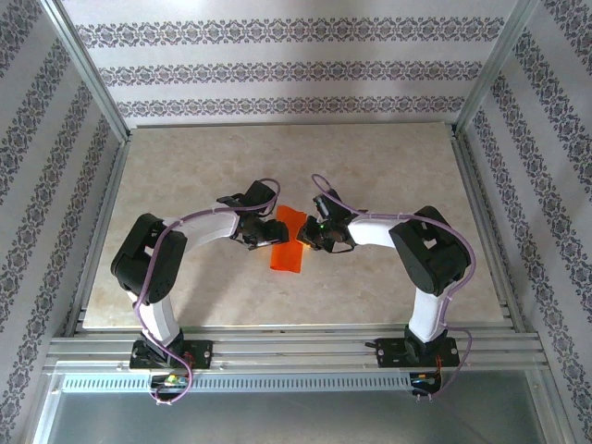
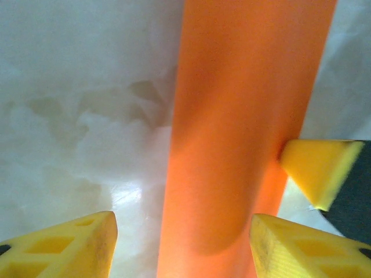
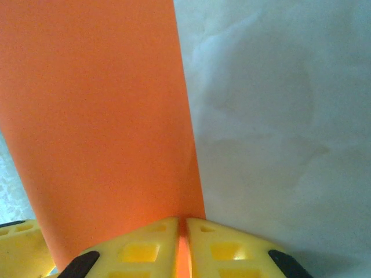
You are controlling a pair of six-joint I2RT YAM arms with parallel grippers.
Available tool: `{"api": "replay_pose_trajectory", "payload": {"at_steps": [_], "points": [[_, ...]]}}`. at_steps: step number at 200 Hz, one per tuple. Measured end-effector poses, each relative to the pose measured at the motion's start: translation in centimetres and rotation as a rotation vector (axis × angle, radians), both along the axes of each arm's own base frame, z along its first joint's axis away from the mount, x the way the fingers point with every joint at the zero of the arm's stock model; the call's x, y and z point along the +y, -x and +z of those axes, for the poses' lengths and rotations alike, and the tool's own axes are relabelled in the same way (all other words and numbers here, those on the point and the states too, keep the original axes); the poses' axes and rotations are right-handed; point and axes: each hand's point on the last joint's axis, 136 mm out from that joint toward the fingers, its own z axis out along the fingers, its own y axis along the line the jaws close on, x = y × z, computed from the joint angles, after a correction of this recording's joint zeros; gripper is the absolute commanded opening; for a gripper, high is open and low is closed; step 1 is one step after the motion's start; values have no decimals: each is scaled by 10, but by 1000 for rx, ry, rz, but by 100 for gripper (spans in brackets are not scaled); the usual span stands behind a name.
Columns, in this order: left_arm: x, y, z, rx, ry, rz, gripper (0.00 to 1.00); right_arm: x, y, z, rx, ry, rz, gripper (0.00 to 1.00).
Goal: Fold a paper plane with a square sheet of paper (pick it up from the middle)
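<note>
Square sheet of paper [image 1: 287,242] pinched by right gripper [image 3: 185,230], left gripper [image 2: 182,234] astride.

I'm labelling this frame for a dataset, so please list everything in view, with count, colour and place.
orange-red folded paper sheet: one, orange-red, table centre, between the claws
beige marbled table: one, beige, under the paper
patterned wall panels: three, white with grey bands, left, back and right of the table
metal frame rails: several, silver, along the near edge
robot arms: two, white and black, purple cables, at the near edge
left claw: one, yellow fingers, open astride the paper
right claw: one, yellow fingers, shut on the paper's edge
</note>
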Motion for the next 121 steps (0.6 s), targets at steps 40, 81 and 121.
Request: {"api": "replay_pose_trajectory", "payload": {"at_steps": [40,81,121], "points": [[-3,-9,-6,-3,-29,-31,63,0,0,0,4,-4,-7,19],[-3,-11,-11,-5,-43,-59,55,2,-1,2,0,-13,-2,25],[-2,-11,-13,-4,-52,-63,47,0,-2,10,-23,-16,9,33]]}}
